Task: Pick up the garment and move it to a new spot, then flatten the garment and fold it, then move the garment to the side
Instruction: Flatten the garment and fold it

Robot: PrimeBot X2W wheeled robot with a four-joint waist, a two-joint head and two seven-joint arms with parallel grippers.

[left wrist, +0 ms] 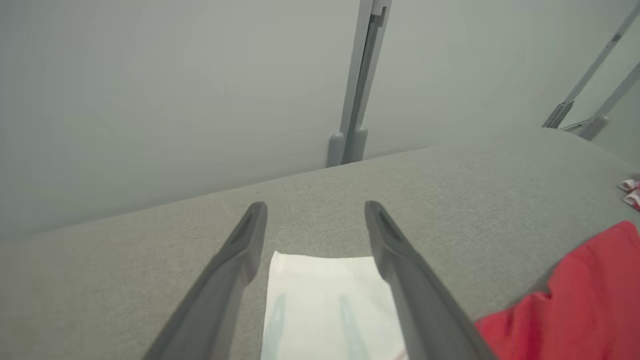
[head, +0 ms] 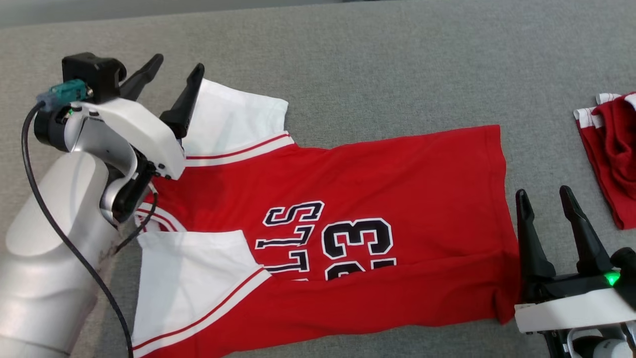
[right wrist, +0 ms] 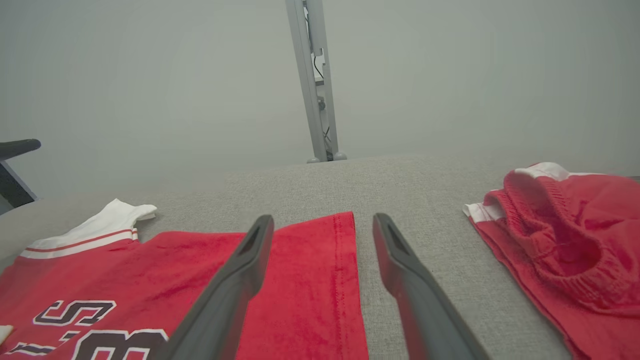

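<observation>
The garment point(head: 377, 189) is a red jersey with white sleeves and black-and-white lettering, spread across the grey surface with its near side folded over along the number. My left gripper point(head: 178, 69) hovers open over the far white sleeve point(left wrist: 325, 305), nothing between its fingers. My right gripper point(head: 544, 196) stands open beside the jersey's hem point(right wrist: 345, 280) at the right end, holding nothing. In the right wrist view the hem edge runs between my two fingers.
A second red piece of clothing with white trim point(head: 611, 149) lies crumpled at the right edge of the grey padded surface point(head: 377, 64). A grey upright post point(right wrist: 315, 80) stands behind the surface's far edge. My left gripper's dark fingers show at the left.
</observation>
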